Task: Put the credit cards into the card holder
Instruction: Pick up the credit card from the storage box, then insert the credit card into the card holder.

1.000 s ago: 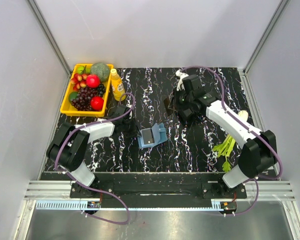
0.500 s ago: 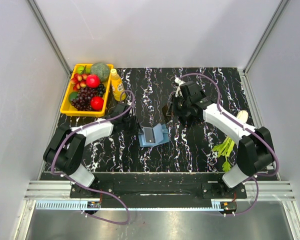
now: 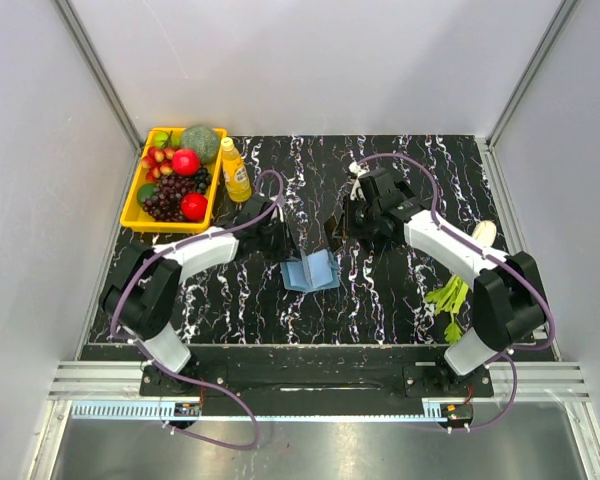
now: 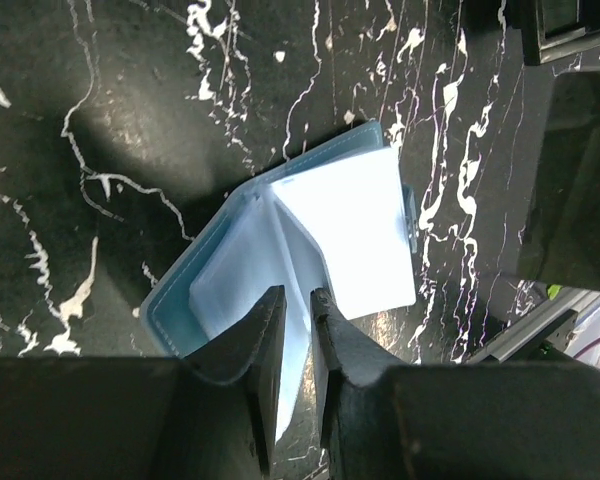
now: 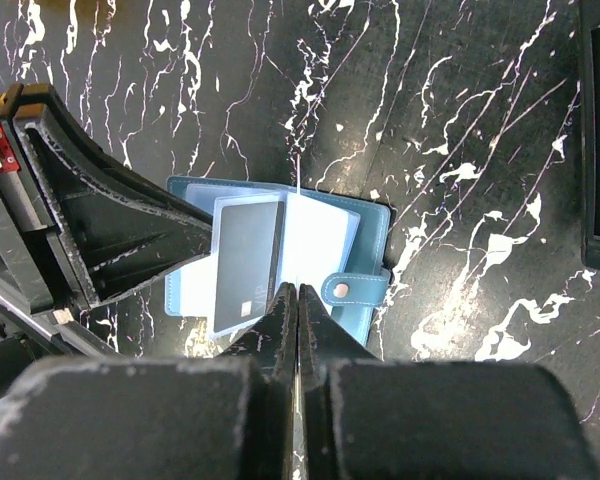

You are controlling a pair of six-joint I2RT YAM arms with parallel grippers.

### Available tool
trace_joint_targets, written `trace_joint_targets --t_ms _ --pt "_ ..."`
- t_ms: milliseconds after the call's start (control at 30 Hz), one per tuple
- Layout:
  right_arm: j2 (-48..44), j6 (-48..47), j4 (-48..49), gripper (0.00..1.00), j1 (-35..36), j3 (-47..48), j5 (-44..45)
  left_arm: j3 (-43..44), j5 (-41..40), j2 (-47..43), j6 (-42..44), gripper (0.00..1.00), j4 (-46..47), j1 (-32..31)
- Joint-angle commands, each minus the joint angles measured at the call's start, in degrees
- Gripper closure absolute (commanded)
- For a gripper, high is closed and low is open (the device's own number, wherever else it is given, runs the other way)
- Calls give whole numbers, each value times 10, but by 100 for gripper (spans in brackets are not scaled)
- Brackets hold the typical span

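At the centre of the black, white-veined counter (image 3: 400, 290) the card holder (image 5: 325, 235) lies open. Its cover is darker blue outside, with pale blue leaves and clear sleeves inside. A snap tab (image 5: 352, 290) projects at its lower right in the right wrist view. Seen from overhead, some leaves stand up off the counter rather than lying flat.

Left claw (image 4: 298, 300): fingers narrowly parted, with a pale inner leaf of the holder passing between them. The leaf appears pinched, though the contact itself sits in shadow. Right claw (image 5: 298, 295): fingers pressed together on the held card (image 3: 330, 225), directly above the holder's middle fold. Whether that card's edge touches the holder cannot be told.

Obscured items:
- The held card shows as a thin pale edge line in the right wrist view, a large dark panel at the right of the left wrist view and a small dark sliver overhead. Its face is not readable.
- The sleeved card (image 5: 245, 265), dark grey, sits in a sleeve on the left half of the holder. Its lower right corner is hidden behind the right claw, and its print is too small to read.
- The holder's near edge is cut off by fingers in both wrist views.
- The sleeves overlap and cannot be counted.

Count: one card holder, two cards, two claws. Elsewhere in the overhead view there is one yellow tray (image 3: 132, 212) of fruit at upper left, one bottle (image 3: 234, 170) just beside it, and green stalks (image 3: 448, 300) at right
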Motion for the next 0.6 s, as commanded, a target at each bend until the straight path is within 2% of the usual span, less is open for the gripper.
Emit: trace_joint_targets --t_ms 0,300,567 --pt "-2 9 25 100 -1 -9 -7 44 14 22 3 79 -3 -14" --pt "-38 15 26 100 -1 -20 12 92 -8 87 -11 78 -24 -49" --pt "-37 49 51 100 6 -48 -37 62 -56 80 -20 79 -28 -51"
